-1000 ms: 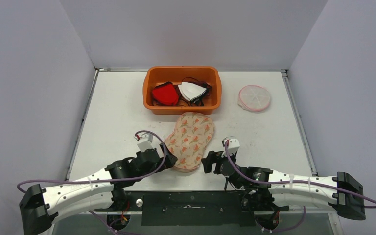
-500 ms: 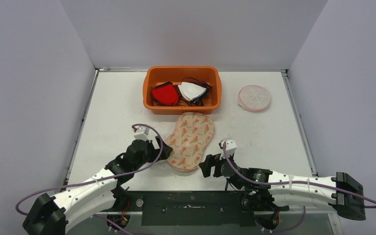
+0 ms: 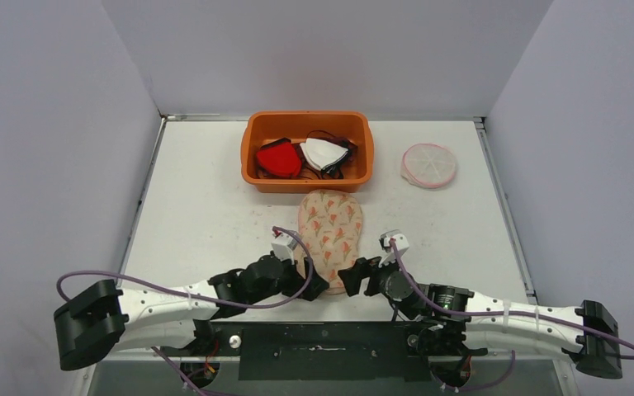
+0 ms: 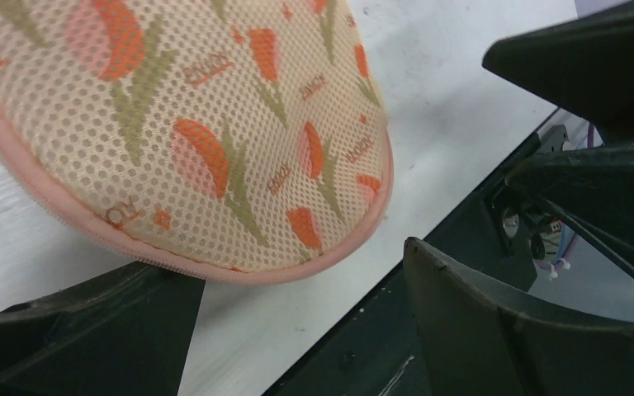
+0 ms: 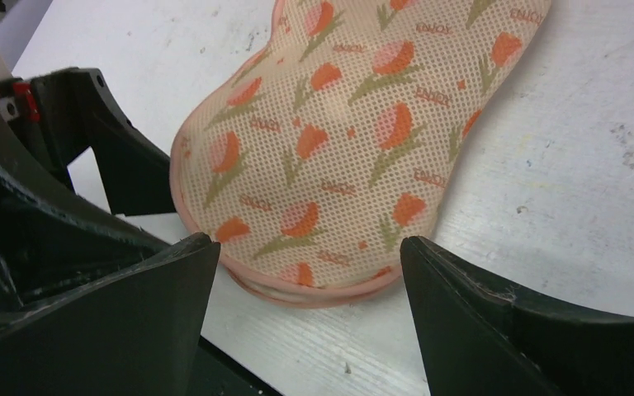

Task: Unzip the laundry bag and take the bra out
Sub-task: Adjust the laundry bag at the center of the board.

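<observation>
Lying almost flat along the near edge of the table (image 3: pixel 190 214), both arms are angling inward so that the two claws are pointing at one spot: the near tip of the laundry bag (image 3: pixel 331 227). The left gripper (image 3: pixel 312 285) is sitting at the bag's near-left corner with its fingers (image 4: pixel 91 338) spread apart and holding nothing. In its wrist view the pink piped rim is curving just above one finger, though I cannot tell whether it is touching. The right gripper (image 5: pixel 307 247) is sitting at the near-right corner, likewise spread wide and empty, with the bag's rounded end lying ahead in the gap between its fingers. Neither arm is looking clearly nearer than the other. From both claws the bag is running straight away, flat on the table, its long axis pointing toward the orange tub (image 3: pixel 309 183). No zip pull is showing in any view, so I judge the coming grasp is depending on finding it along the rim. The bra is not showing through the mesh. Beyond the bag's far end the tub is holding a red garment (image 3: pixel 278 158) and a white garment (image 3: pixel 324 153), and a round pink pouch (image 3: pixel 429 163) is lying farther right.
</observation>
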`<state>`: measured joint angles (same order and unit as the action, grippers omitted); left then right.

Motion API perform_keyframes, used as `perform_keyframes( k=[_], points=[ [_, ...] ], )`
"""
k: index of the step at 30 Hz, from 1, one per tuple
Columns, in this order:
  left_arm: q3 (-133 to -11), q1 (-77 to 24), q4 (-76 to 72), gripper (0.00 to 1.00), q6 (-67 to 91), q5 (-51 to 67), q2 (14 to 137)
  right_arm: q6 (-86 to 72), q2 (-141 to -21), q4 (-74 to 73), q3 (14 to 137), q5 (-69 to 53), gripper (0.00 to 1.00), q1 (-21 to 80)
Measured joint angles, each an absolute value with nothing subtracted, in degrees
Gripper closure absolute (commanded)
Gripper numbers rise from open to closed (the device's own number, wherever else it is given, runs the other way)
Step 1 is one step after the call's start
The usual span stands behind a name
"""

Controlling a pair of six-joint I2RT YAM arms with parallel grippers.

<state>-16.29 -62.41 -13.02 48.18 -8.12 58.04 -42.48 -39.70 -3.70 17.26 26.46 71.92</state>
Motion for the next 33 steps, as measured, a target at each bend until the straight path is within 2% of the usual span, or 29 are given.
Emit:
perform_keyframes(
  k=[5, 10, 13, 17, 23, 29, 33],
  points=[
    [-22.52, -67.72, -14.17, 0.13, 46.17, -9.23, 64.6, -41.17, -37.43, -6.13, 19.33, 28.75, 0.16, 71.64],
    [-27.09, -70.5, -10.68, 0.06, 45.25, -12.6, 63.24, -38.28, -38.0, -9.15, 23.16, 29.17, 0.16, 71.64],
    [-27.2, -70.78, -4.51, 0.03, 45.87, -16.23, 55.79, -36.47, -39.92, -10.66, 25.67, 29.17, 0.16, 71.64],
    [-27.14, -70.85, 5.72, 0.04, 48.56, -22.52, 40.73, -33.28, -43.81, -11.33, 28.42, 28.73, 0.19, 71.64],
    [-25.63, -70.85, 21.43, 0.01, 58.94, -34.83, 24.36, -28.23, -54.24, -11.25, 34.11, 27.44, 0.2, 73.1],
    [-21.43, -70.85, 33.34, 0.0, 69.84, -43.42, 18.35, -23.03, -67.79, -11.25, 41.58, 32.75, 0.22, 80.4],
    [-20.88, -70.85, 38.39, 0.0, 75.55, -45.91, 18.11, -19.03, -74.67, -11.16, 43.94, 35.16, 0.32, 82.87]
  ],
)
